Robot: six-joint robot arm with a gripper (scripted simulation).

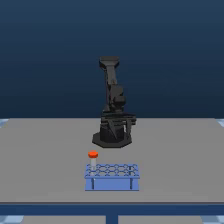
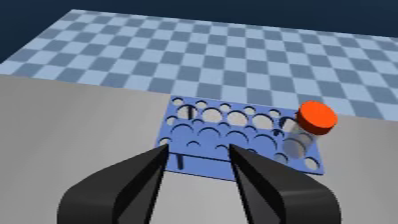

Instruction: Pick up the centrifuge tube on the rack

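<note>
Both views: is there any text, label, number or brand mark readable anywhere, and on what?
None. No writing, number or logo shows in either view.
Rack: plain blue, only holes.
Tube, with its orange cap: unmarked.
Arm and gripper: plain black.
Table and checkered floor: no marks.

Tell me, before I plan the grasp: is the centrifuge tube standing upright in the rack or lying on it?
Upright. The centrifuge tube stands in a corner hole of the rack, its orange cap raised above the top plate.
</note>
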